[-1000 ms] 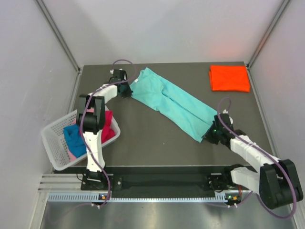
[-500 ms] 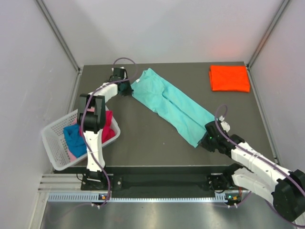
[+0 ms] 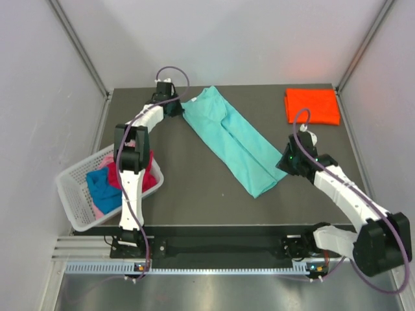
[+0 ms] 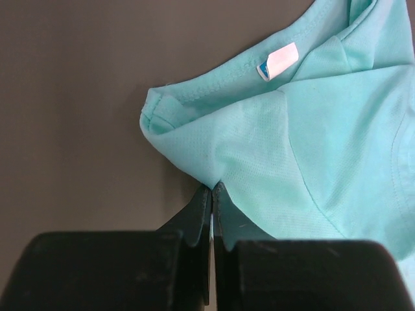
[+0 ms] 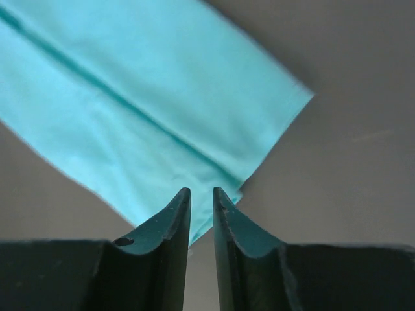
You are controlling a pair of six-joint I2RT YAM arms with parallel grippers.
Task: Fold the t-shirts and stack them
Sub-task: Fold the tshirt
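From above: finding the teal t-shirt (image 3: 233,139) stretched as a long folded strip from near the far-left corner of the table (image 3: 194,194) toward its near-right. Pinching the far end with the left gripper (image 3: 178,109), shifting the cloth, probably to straighten it, and about to let go. Hovering the right gripper (image 3: 286,161) just beside the strip's near end. Keeping the orange t-shirt (image 3: 312,105) folded at the far-right corner (likely the stack's base). Leaving the other t-shirts (image 3: 102,184) in the basket (image 3: 70,197) at the near-left corner.

Left wrist: clenching teal cloth just below the collar label (image 4: 277,61), jaws fully together.

Right wrist: standing narrowly parted over the strip's corner, grasping nothing.
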